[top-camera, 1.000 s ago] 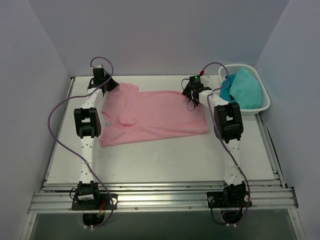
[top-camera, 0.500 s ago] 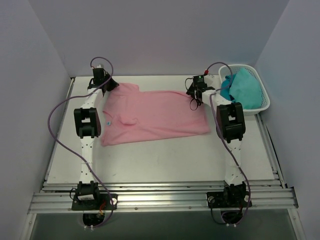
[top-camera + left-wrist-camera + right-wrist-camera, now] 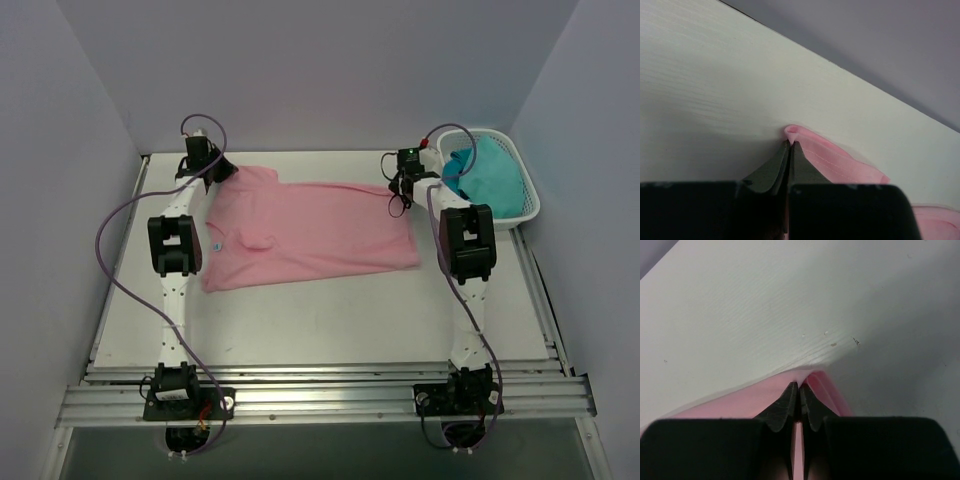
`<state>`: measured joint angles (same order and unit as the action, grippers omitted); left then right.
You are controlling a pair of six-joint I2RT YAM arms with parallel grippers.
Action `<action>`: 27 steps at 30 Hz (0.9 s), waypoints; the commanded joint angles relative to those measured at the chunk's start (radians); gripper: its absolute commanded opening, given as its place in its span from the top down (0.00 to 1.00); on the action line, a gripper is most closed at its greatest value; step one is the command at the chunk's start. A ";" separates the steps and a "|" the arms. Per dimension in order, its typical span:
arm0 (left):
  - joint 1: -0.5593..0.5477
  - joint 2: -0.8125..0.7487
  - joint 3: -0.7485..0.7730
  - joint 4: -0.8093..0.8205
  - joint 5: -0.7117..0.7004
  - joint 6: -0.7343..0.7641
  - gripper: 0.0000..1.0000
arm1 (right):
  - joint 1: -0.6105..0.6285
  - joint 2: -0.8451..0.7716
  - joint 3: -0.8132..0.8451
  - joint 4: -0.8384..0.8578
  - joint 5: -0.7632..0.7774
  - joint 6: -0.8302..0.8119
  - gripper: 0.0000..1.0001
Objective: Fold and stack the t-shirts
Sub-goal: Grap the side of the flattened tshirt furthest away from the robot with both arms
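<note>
Stretching of one pink t-shirt (image 3: 300, 235) is recorded. It lies across the far half of the worktop (image 3: 330, 320).

- Left hand (image 3: 789, 147): closed to a pinch on a rolled edge of the shirt at its far left corner, low against the worktop.
- Right hand (image 3: 799, 390): fingers pressed together, with pink cloth caught between them at the far right corner.
- Change noted: within the last second the right hand has been carried outward and farther back, toward the basket (image 3: 527, 205). The left hand has been kept where it was. The far edge has thereby been drawn straighter and the right side flatter.
- Bearing on the task, as judged: the shirt is being tensioned flat ahead of a fold. A small crease remains near the neck. Nothing is stacked yet.
- Basket: stands at the far right, just beside the right hand, with teal cloth (image 3: 490, 175) held in it.
</note>
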<state>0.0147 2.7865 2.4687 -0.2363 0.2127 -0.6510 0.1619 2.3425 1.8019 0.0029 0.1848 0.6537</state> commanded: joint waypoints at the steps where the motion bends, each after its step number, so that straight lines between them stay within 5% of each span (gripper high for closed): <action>1: 0.005 -0.022 -0.024 -0.058 -0.036 0.019 0.98 | -0.007 -0.005 0.037 -0.014 0.001 -0.005 1.00; 8: -0.048 -0.145 -0.180 0.041 -0.147 0.090 0.98 | -0.025 -0.035 0.031 -0.012 0.001 -0.009 1.00; 27: -0.032 -0.249 -0.132 -0.075 -0.156 0.218 0.98 | -0.033 -0.055 0.108 -0.035 -0.054 -0.026 1.00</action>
<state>-0.0235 2.6385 2.3268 -0.2962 0.0746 -0.4950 0.1360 2.3425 1.8797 -0.0109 0.1402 0.6441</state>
